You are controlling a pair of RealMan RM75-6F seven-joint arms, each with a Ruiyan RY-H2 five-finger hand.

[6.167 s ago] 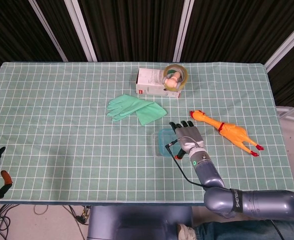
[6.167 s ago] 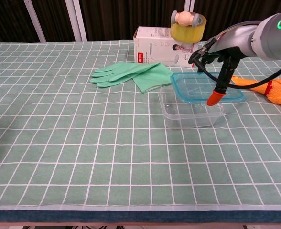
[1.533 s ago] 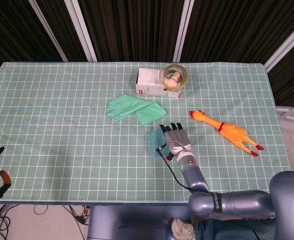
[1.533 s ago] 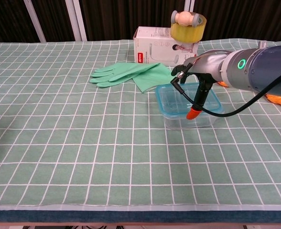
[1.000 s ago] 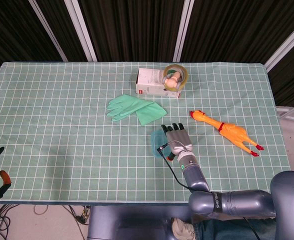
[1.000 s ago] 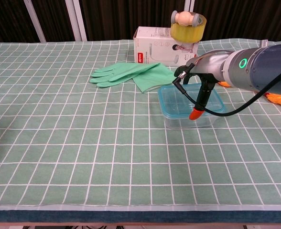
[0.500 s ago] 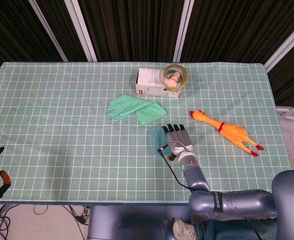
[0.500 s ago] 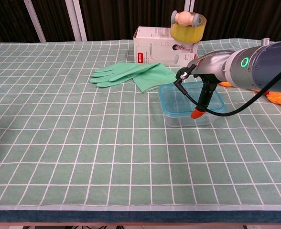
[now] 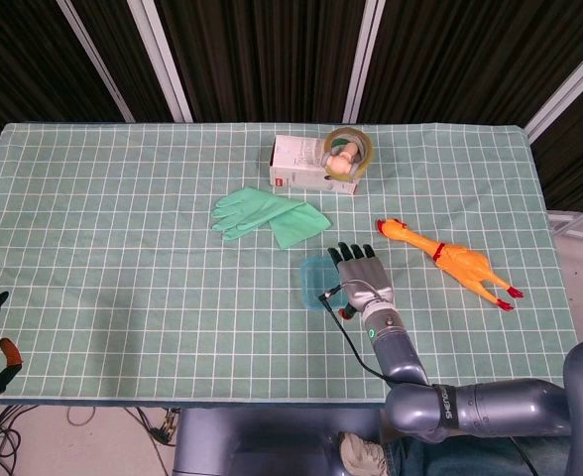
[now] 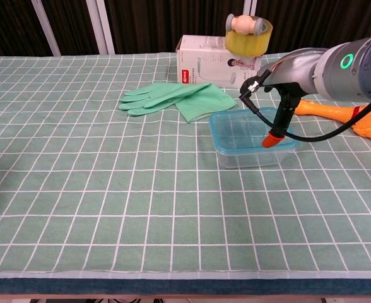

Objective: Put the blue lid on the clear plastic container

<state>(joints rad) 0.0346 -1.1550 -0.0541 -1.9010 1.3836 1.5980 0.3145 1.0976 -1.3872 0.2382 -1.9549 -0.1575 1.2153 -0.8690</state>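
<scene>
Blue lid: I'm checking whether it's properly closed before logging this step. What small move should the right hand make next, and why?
Probably a small move up and away from the blue lid. It already lies on the clear container, lined up with its rim, and the right hand hovers above that edge, thumb pointing down. Whether the lid has snapped shut cannot be told.

Blue lid (image 10: 248, 130) seated flat on clear plastic container (image 10: 252, 156).
</scene>
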